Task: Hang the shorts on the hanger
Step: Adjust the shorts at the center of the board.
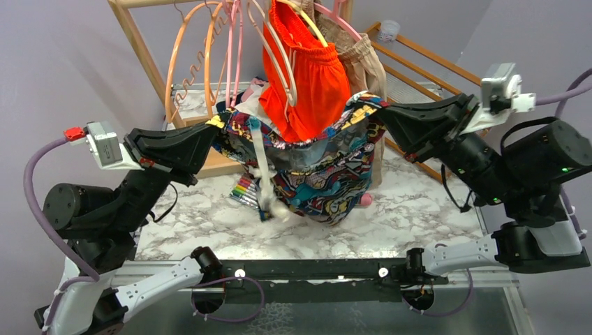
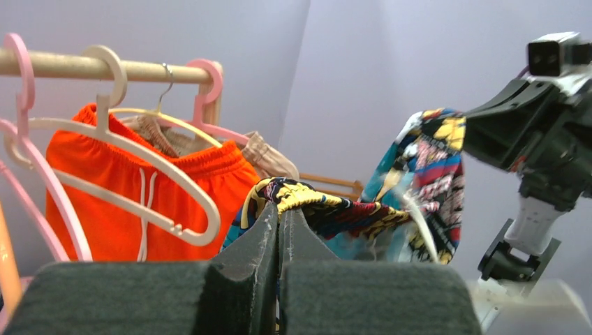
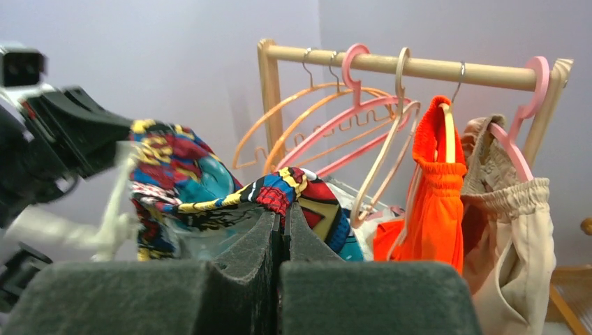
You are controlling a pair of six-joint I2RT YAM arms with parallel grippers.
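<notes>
The comic-print shorts [image 1: 321,174] hang in the air, their waistband stretched between my two grippers in front of the clothes rack. My left gripper [image 1: 218,132] is shut on the waistband's left end [image 2: 307,199], its jaws pressed together on the fabric. At the waistband's right end [image 3: 279,192], my right gripper [image 1: 380,112] is shut on the fabric in the same way. A white drawstring [image 1: 264,174] dangles from the shorts. The cream hanger [image 2: 139,167] hangs by its hook on the wooden rod, just in front of the orange shorts; it also shows as the hanger [image 3: 387,139] in the right wrist view.
Orange shorts [image 1: 314,84] and beige shorts [image 1: 363,63] hang on the rack behind. Pink hangers [image 3: 335,118] and orange hangers [image 1: 188,56] share the wooden rod [image 3: 433,66]. The marble table [image 1: 419,216] lies below; a small striped item [image 1: 244,190] rests on it. A wooden frame [image 1: 419,63] stands at the right.
</notes>
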